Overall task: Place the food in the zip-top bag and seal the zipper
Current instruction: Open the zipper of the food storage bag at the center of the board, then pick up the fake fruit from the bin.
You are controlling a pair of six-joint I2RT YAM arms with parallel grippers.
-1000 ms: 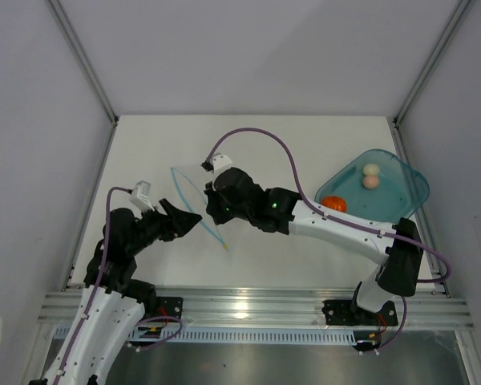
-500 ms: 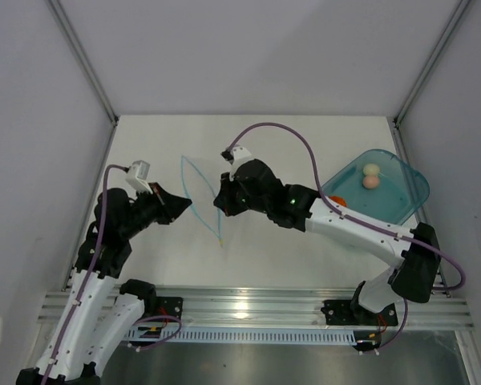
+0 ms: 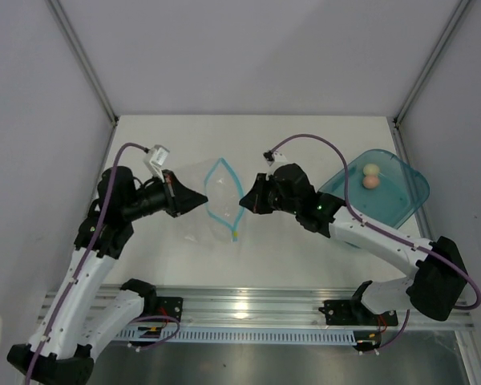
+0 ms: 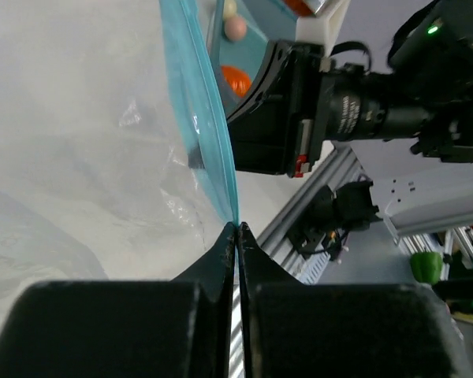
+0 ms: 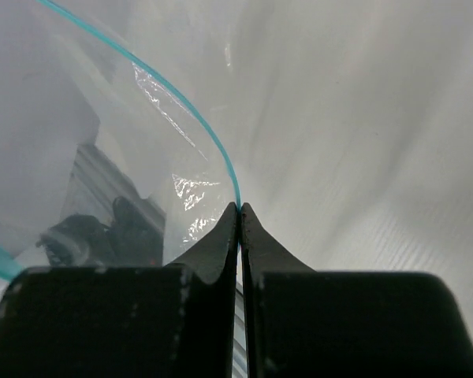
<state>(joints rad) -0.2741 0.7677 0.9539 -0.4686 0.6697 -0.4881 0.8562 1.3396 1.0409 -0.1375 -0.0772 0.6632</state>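
Your left gripper [image 3: 202, 200], seen from above, is pinching one lip of the clear crinkly plastic zip-top bag [image 3: 222, 196] and your right gripper [image 3: 242, 202] the other, so the thin teal-blue zipper strip [image 3: 212, 215] is gaping between them. The pale cream-pink ball [image 3: 371, 180] is lying on the translucent teal plate [image 3: 401, 192], outside the bag. At the left wrist, the orange-red roundish lump [image 4: 235, 79] is showing there too; small print on the opposite wrist camera [image 4: 355, 118] is unreadable. At the right wrist, closed fingers are nipping the strip. Loading and sealing are both remaining.
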